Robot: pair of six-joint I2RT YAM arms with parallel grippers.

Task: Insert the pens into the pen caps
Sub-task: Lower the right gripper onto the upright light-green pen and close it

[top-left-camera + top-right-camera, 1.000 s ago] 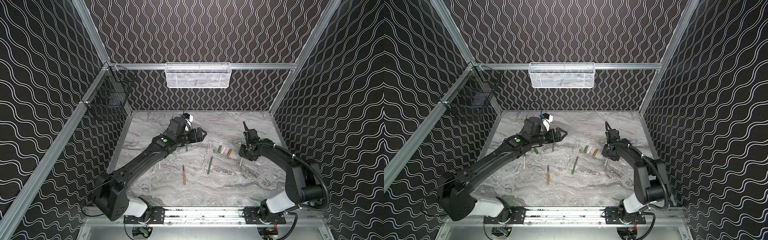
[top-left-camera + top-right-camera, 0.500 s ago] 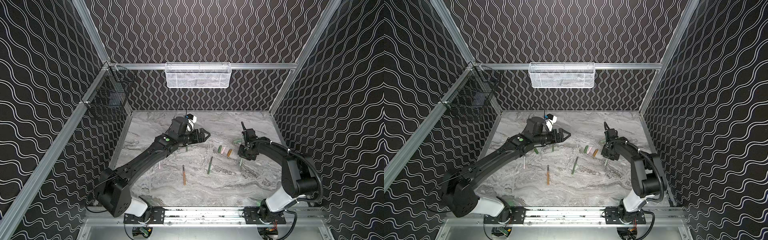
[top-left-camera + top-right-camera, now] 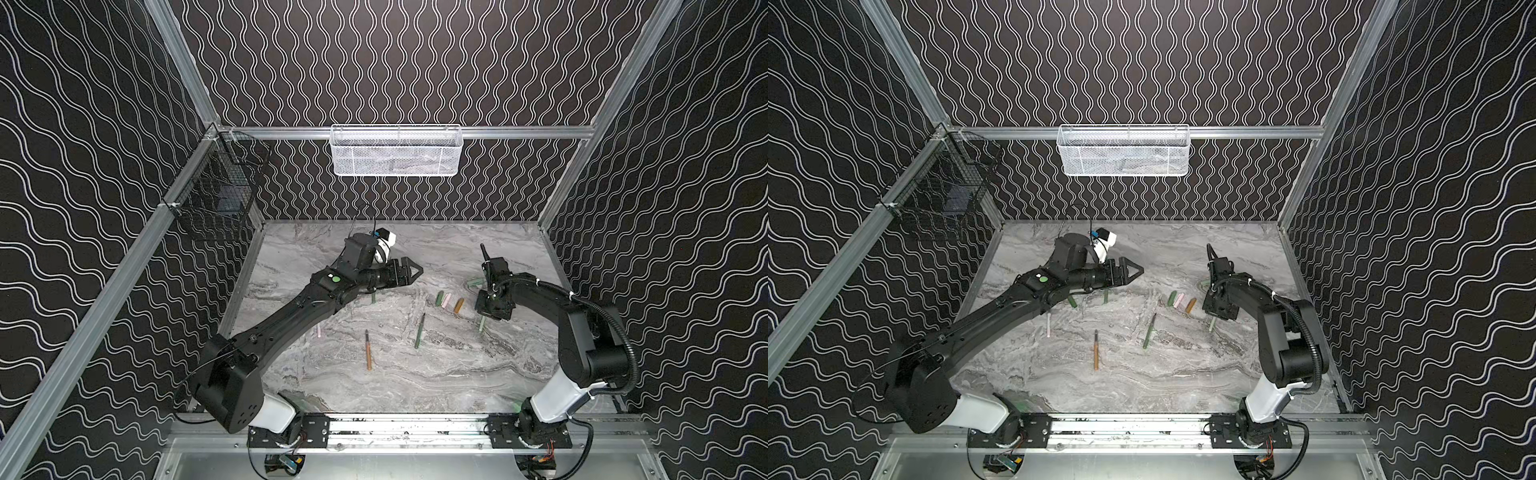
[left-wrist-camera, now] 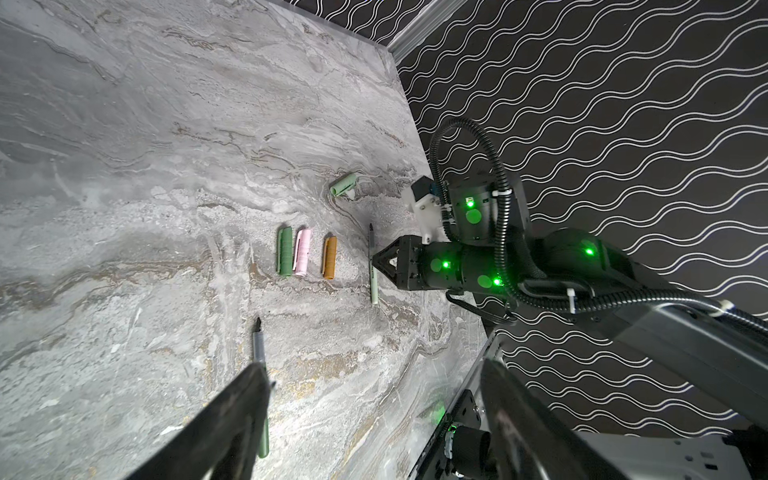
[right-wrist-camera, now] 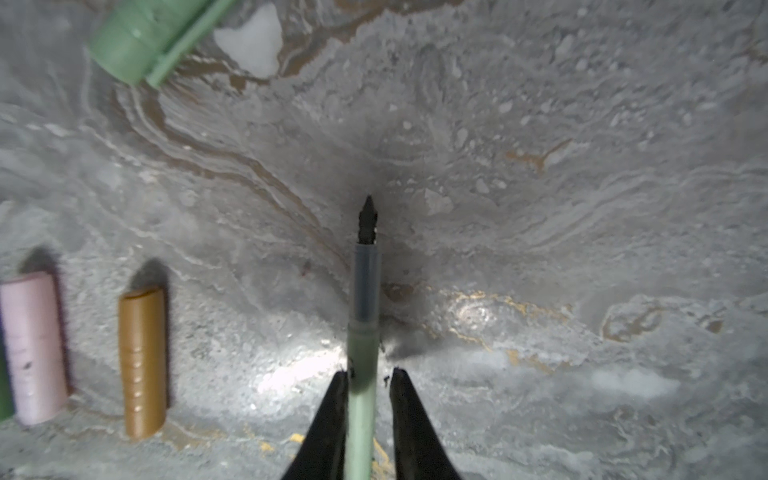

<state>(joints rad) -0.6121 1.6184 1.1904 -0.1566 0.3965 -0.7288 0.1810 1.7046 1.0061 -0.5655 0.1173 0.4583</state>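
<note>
The right gripper [image 5: 368,374] is straddling the pale green pen [image 5: 362,345], which is lying flat on the marble tabletop [image 5: 582,166] with its dark tip pointing away from the fingers. One finger is touching the barrel while a thin gap is showing beside the other (so whether the pen is truly clamped, I cannot tell). The orange-brown cap [image 5: 141,361] and the pink cap [image 5: 33,349] are lying side by side, near the pen but apart from it. The pale green cap [image 5: 129,41] is lying farther off, past the tip. In the left wrist view a dark green cap [image 4: 284,251] is sitting just beside the pink one. The left gripper [image 3: 409,272] is hovering well apart from that pen, its fingers spread wide with nothing between them. In both top views a dark green pen [image 3: 419,331] [image 3: 1149,331] and an orange-brown pen [image 3: 368,349] [image 3: 1096,349] are lying loose between the arms.
</note>
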